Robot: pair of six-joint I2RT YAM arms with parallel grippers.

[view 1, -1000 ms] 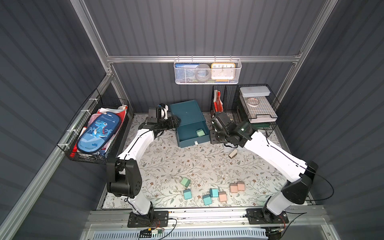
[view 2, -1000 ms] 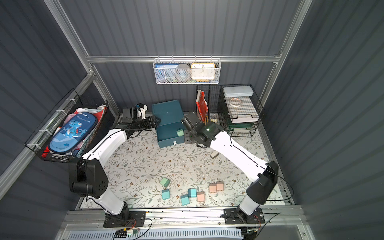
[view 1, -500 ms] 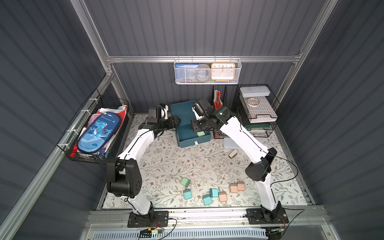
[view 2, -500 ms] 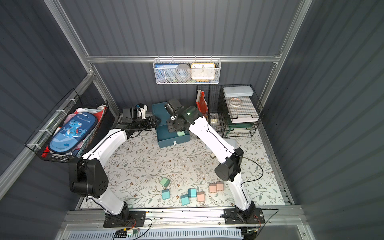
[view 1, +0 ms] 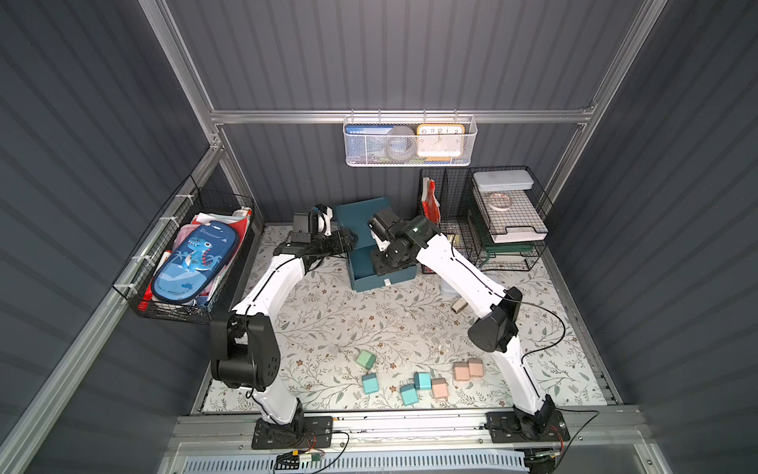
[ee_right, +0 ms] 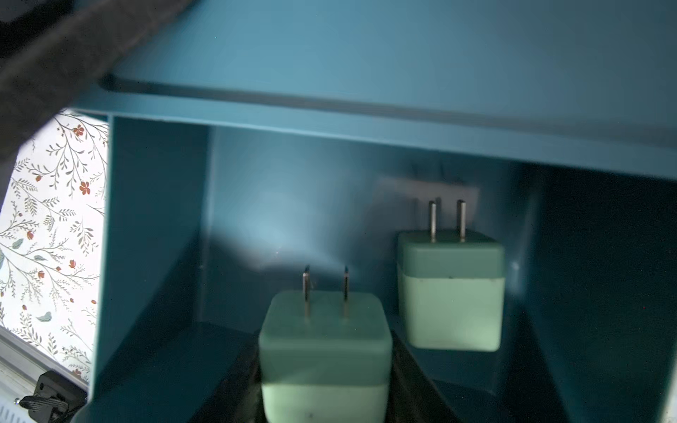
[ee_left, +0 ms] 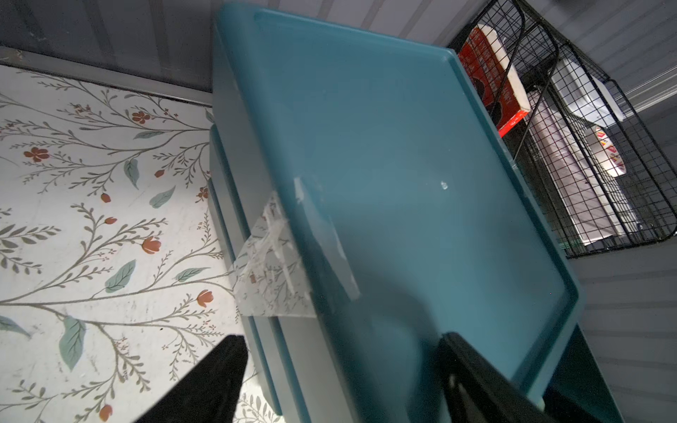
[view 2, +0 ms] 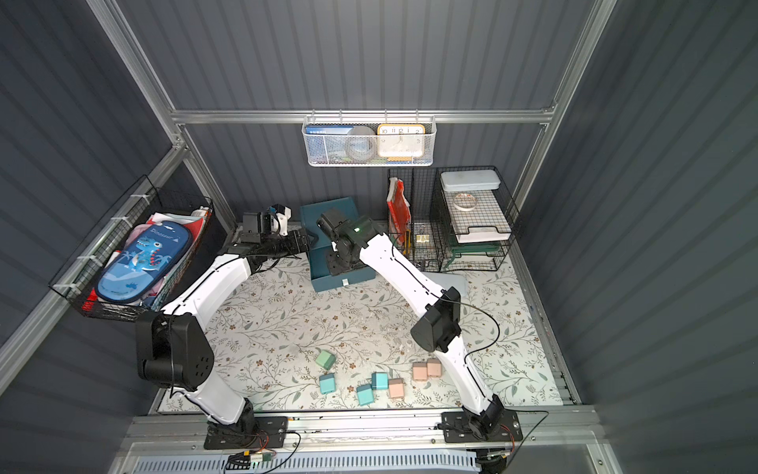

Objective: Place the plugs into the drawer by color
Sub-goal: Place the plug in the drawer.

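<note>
A mint green plug [ee_right: 324, 337] sits squarely between the right fingers [ee_right: 410, 381], its prongs pointing away from the wrist. The fingers are part-way closed and clamped on its two sides. The plug is held inside the open drawer [ee_right: 154, 256] of the dark teal cabinet [view 1: 361, 211], just short of a second mint green plug [ee_right: 450, 293] that stands farther in (the two are near each other, not touching). In both top views the right arm [view 1: 451, 262] reaches down into that drawer and covers what lies in it. The left fingers [ee_left: 212, 384] stand wide apart on the cabinet's left side. One is beside its side wall over the bench [view 1: 328, 312] and the other is above its flat top. They grip nothing, though the wrist view is too close to say whether either finger rests against the cabinet. The remaining plugs lie on the bench near its front edge, well apart from both arms' fingers: a third mint green plug [view 1: 366, 360], three blue plugs [view 1: 370, 383] and three pink plugs [view 1: 461, 370].
</note>
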